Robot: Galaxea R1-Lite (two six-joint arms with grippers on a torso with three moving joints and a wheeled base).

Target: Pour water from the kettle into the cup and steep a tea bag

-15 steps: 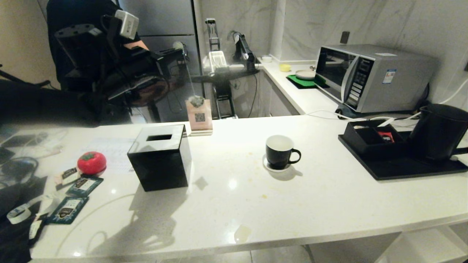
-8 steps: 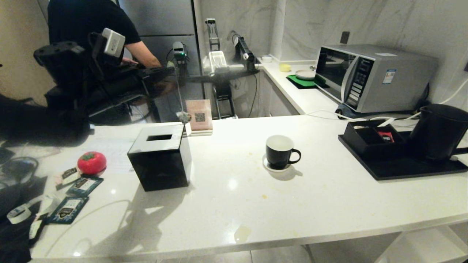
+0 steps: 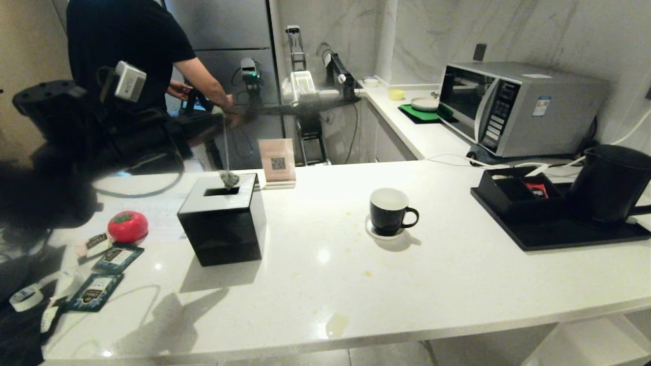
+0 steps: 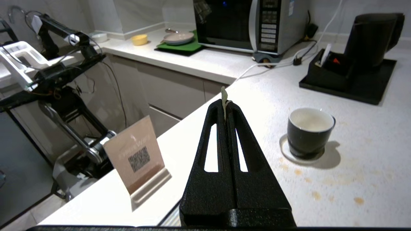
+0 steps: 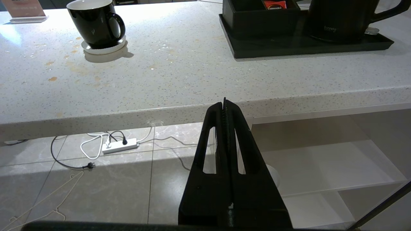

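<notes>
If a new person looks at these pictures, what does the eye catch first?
Probably the tea bag dangling on its string from the raised left gripper, just above the black tissue box. Next, the black cup on its saucer mid-counter, and the tall kettle on the tray at far right.

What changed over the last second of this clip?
The left pincer, shut on the tea bag's tag, swung leftward, away from the cup; the bag now dangles over the tissue box. Cup, kettle and right pincer stayed put.
</notes>
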